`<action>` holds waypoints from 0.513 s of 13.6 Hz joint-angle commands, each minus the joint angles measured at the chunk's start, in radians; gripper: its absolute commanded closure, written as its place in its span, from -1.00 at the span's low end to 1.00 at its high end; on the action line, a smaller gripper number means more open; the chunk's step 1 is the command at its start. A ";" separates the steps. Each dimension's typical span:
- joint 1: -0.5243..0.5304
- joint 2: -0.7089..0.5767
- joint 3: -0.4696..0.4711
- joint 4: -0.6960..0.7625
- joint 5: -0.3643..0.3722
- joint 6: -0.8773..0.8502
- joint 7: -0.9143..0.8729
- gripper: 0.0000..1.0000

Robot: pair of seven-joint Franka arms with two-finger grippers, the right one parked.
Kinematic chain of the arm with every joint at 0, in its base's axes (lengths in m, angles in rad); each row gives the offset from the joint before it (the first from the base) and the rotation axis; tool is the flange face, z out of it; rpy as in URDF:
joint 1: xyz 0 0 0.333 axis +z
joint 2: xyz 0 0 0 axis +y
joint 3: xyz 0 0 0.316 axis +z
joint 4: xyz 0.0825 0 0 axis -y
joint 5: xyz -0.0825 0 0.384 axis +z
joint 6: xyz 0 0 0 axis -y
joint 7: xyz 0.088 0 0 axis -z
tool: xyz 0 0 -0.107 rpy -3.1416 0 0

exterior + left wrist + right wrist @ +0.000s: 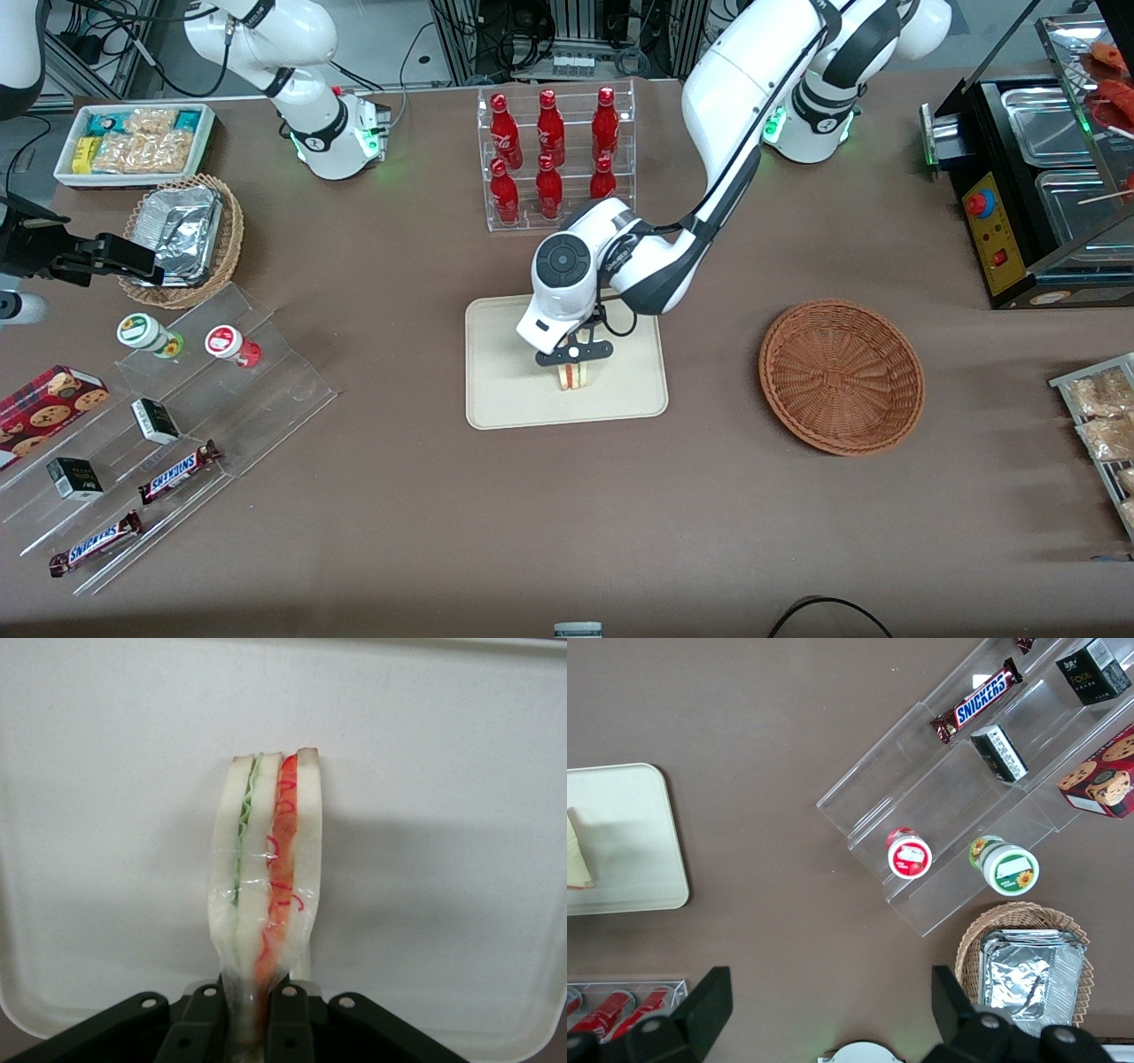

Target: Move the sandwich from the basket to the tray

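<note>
1. The gripper is above the tray, over its middle part, and its fingers are closed on the sandwich.
2. In the left wrist view the sandwich stands on its edge between the two fingers, with the green layer on one side and the red layer on the other. A clear film is around it.
3. The sandwich is at the tray surface. I cannot tell if it touches the surface or is just above it.
4. Bare tray shows on all sides of the sandwich, so it is away from the raised rim. In the front view the rim nearest to the camera is the closest edge to it.
5. The basket lies on the table toward the working arm's end, well apart from the tray. Open brown table is between them.
6. The rack of red bottles stands farther from the front camera than the tray, with the arm's wrist over the gap between them.
7. Toward the parked arm's end, the clear stepped display with snack bars and small jars is well apart from the tray.
</note>
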 commanded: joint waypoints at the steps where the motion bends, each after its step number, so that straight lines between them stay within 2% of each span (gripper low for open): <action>1: -0.012 0.021 0.008 0.041 -0.009 -0.014 -0.039 0.92; 2: -0.012 0.024 0.008 0.041 -0.009 -0.014 -0.040 0.32; 3: -0.013 0.024 0.008 0.041 -0.009 -0.012 -0.039 -0.50; 4: -0.013 0.024 0.010 0.041 -0.009 -0.012 -0.039 -0.99; 7: -0.012 0.010 0.010 0.048 -0.007 -0.024 -0.039 -1.00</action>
